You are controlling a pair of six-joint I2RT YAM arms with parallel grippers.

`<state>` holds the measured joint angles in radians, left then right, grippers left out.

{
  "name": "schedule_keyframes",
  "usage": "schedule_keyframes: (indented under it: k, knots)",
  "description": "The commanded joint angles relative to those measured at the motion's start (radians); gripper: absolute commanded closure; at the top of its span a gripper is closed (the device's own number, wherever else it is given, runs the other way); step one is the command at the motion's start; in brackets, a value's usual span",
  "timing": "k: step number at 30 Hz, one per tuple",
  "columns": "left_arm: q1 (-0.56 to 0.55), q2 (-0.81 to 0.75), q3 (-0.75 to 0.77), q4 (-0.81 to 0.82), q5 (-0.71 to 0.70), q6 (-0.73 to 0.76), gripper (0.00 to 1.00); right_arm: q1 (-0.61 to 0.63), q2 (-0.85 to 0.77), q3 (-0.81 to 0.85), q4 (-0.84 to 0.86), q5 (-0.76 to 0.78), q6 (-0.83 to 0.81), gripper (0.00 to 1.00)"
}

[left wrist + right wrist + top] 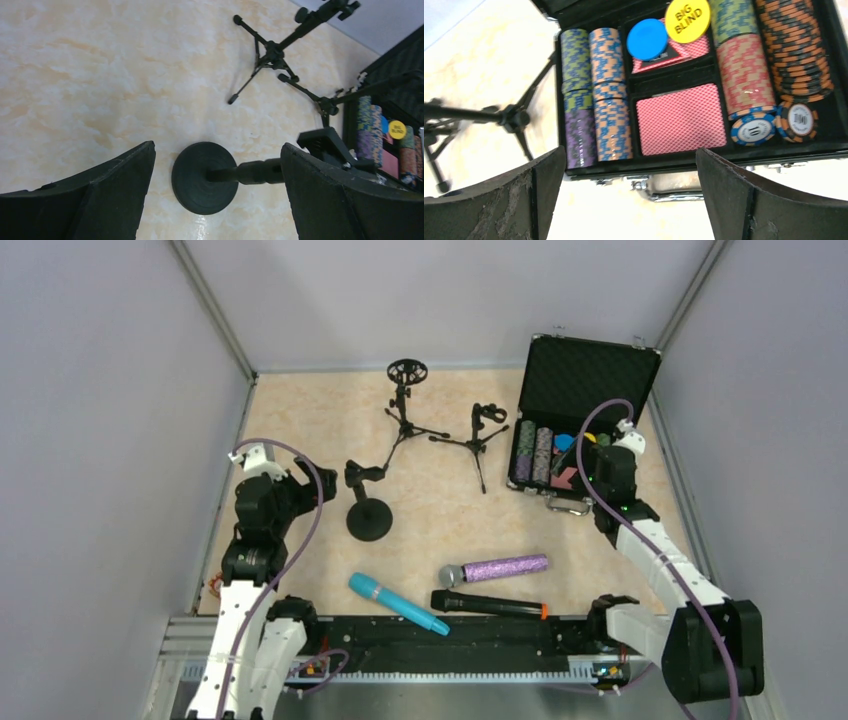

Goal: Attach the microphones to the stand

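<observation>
— Where do the microphones sit?
— All three lie flat on the tabletop (300,410), low in the middle of the top view. The cyan microphone (398,603) slants at lower left. The purple glitter microphone (495,569) lies to its right, silver grille pointing left. The black microphone (487,605) lies just below the purple one, with its orange ring at the right end.
— And the stands?
— The round-base stand (368,512) is left of centre. Higher up stand a ring-topped tripod stand (405,415) and a clip-topped tripod stand (478,440).
— The claws?
— The left claw (217,146) is spread wide and grips nothing; it hovers to the left of the round-base stand. The right claw (629,151) is spread just as wide, also empty, above the near edge of the open poker chip case (585,380) at upper right.
— Room to move?
— Bare tabletop lies between the microphones and the stands. Grey walls (100,390) close the left, right and far edges, and the case fills the upper right corner.
</observation>
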<state>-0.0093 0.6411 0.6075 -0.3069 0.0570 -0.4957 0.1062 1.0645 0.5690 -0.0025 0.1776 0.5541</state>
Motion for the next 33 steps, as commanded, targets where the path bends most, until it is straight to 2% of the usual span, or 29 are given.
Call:
schedule_keyframes:
  k: [1, 12, 24, 27, 33]
  knots:
    - [0.000, -0.074, -0.024, 0.052, 0.104, -0.027, 0.01, -0.011, -0.080, -0.018, -0.037, -0.120, 0.028, 0.01]
    - [0.000, -0.115, -0.042, -0.046, 0.185, -0.085, 0.01, -0.011, -0.126, -0.060, -0.049, -0.399, -0.008, 0.01]
    - [0.000, -0.175, -0.117, -0.060, 0.180, -0.161, 0.01, -0.012, -0.125, -0.069, -0.099, -0.545, -0.021, 0.01]
    - [0.000, -0.198, -0.104, -0.106, 0.113, -0.151, 0.01, -0.011, -0.125, -0.084, -0.086, -0.586, -0.026, 0.01]
    - [0.000, -0.221, -0.057, -0.232, -0.122, -0.141, 0.01, -0.012, -0.133, -0.126, -0.061, -0.660, -0.045, 0.01]
